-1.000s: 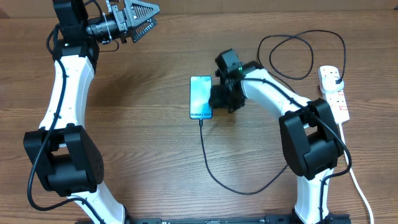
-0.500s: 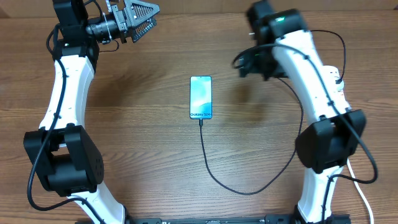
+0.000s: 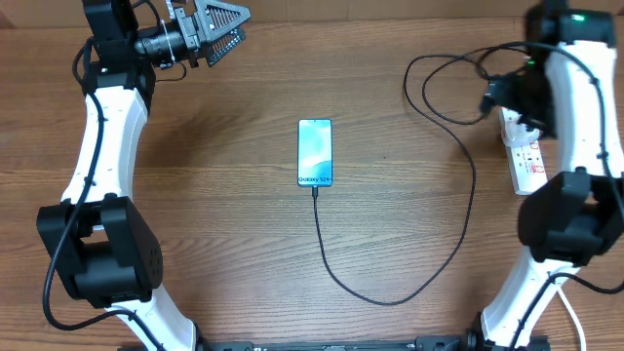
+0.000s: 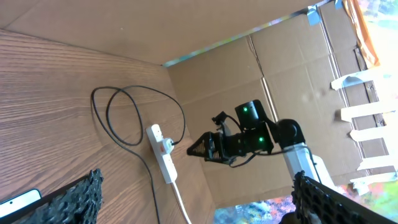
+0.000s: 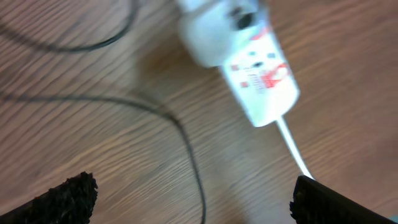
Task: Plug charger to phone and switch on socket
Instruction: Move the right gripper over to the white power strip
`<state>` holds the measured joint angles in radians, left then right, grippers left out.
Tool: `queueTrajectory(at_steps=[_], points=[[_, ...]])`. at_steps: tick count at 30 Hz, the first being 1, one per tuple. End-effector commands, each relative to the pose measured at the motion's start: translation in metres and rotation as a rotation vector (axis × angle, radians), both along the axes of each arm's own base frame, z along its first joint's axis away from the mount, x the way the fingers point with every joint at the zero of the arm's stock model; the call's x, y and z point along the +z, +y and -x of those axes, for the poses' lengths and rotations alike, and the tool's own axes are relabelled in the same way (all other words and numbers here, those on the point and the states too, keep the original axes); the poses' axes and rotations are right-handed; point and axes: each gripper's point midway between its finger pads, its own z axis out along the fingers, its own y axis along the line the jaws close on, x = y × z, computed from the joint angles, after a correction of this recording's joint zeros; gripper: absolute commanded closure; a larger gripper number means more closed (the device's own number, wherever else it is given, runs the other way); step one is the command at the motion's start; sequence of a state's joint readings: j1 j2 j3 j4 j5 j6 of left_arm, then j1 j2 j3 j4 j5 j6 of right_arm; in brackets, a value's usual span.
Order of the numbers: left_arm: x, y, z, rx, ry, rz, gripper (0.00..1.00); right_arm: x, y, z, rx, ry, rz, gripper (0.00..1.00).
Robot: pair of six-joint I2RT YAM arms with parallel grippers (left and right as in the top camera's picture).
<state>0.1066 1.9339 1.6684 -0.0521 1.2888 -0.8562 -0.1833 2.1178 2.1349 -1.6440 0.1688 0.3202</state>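
The phone (image 3: 315, 152) lies face up at mid-table, its screen light blue. The charger's thin black cable (image 3: 390, 298) meets the phone's lower edge, loops toward the front, then climbs right into coils near the socket (image 3: 527, 159). My right gripper (image 3: 495, 96) hovers open just left of the socket's far end, holding nothing. Its wrist view shows the socket (image 5: 252, 59) with red marks, blurred, and the cable (image 5: 189, 146) between the wide-apart fingertips (image 5: 68, 198). My left gripper (image 3: 219, 29) is open and raised at the far left; its wrist view shows the socket (image 4: 163, 159) from afar.
The socket's thick white cord (image 5: 292, 146) runs off toward the table's front right. A cardboard wall (image 4: 249, 68) stands along the table's far and right sides. The right arm (image 3: 575, 117) overhangs part of the socket.
My right arm has swung from beside the phone to the far right, above the socket, and its jaws have opened wide. The phone, the cable and the left arm have stayed still.
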Motion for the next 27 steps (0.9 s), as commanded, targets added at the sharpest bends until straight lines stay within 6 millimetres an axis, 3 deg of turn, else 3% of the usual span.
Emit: queueTrajectory(at_steps=[1,6,10,14,19,27], points=[[0.019,-0.002,0.008,-0.005,-0.068,-0.014,0.0,0.002,-0.033,0.01,-0.107,-0.007,0.02,0.0],[0.019,-0.002,0.008,-0.005,-0.068,-0.014,0.0,-0.008,-0.076,0.026,-0.255,0.0,0.054,0.0],[0.019,-0.002,0.008,-0.005,-0.068,-0.014,0.0,-0.029,-0.103,0.035,-0.325,0.0,0.053,0.0],[0.019,-0.002,0.008,-0.005,-0.068,-0.014,0.0,-0.053,-0.11,0.039,-0.346,0.008,0.048,0.0],[0.019,-0.002,0.008,-0.005,-0.068,-0.014,0.0,-0.092,-0.115,0.031,-0.372,-0.042,0.063,0.0],[0.019,-0.002,0.008,-0.005,-0.068,-0.014,0.01,-0.111,-0.123,0.018,-0.405,-0.122,0.083,0.0]])
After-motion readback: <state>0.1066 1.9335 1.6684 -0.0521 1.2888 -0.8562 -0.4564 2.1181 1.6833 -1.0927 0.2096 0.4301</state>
